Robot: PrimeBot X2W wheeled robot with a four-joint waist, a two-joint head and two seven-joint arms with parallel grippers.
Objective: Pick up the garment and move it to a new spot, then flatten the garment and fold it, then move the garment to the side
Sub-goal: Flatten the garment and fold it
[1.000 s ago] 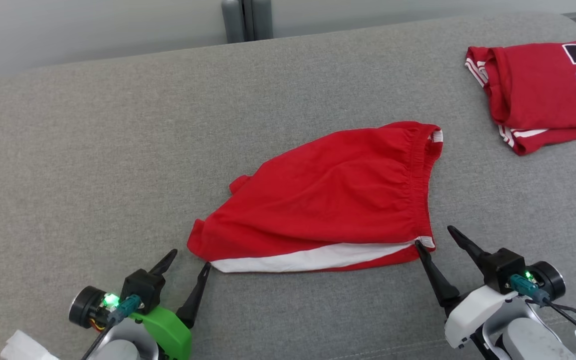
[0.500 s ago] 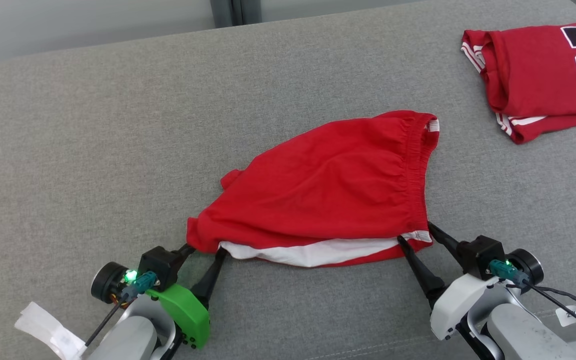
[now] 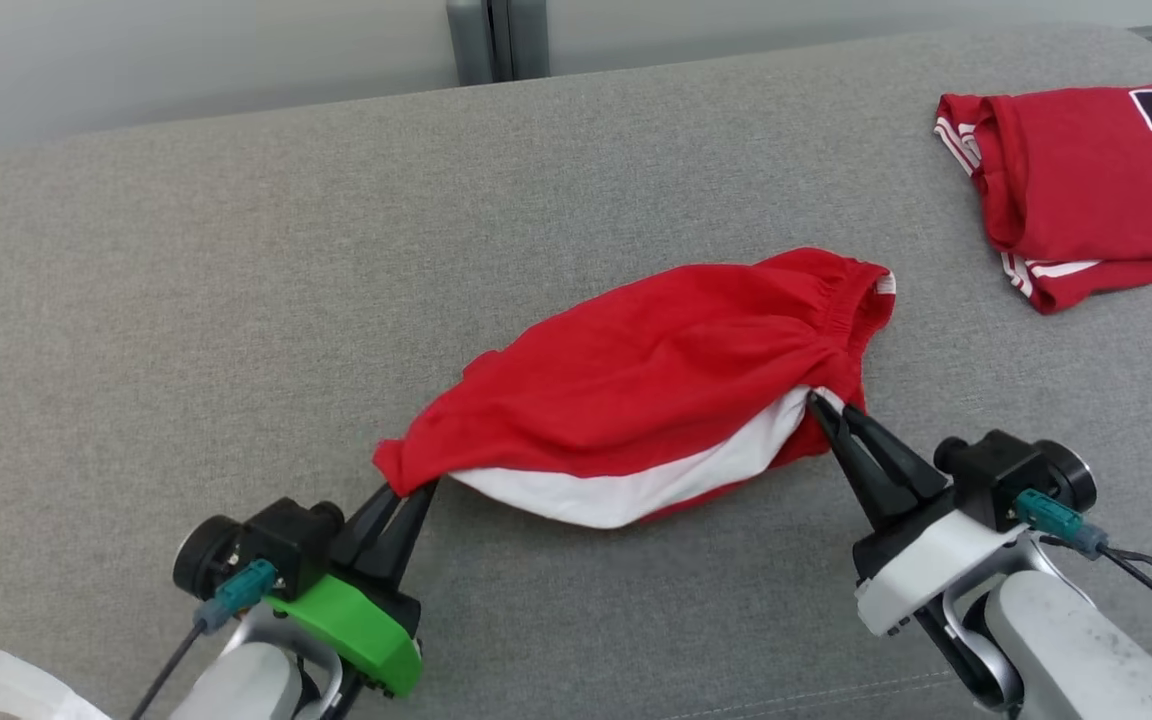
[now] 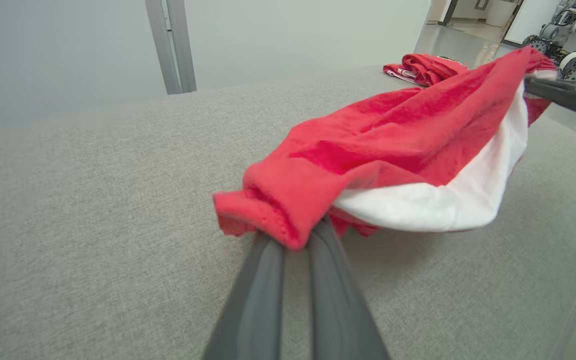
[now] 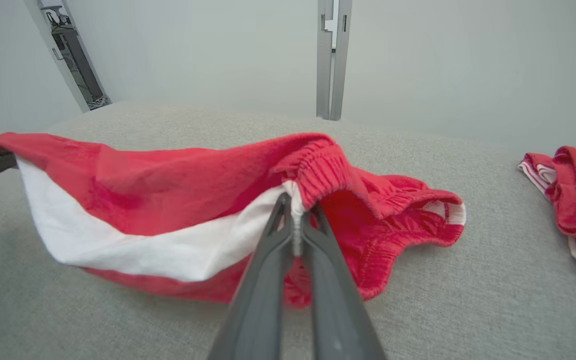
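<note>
Lifted since earlier, one garment (image 3: 656,400) hangs, left gripper (image 3: 414,491) and right gripper (image 3: 826,403) each clenching it.

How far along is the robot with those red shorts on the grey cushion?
Done: the left gripper and right gripper are shut on the near corners of the red shorts. In hand: that near edge is lifted, while the far side rests on the grey cushion. Left: moving them, flattening, folding, setting aside.
</note>
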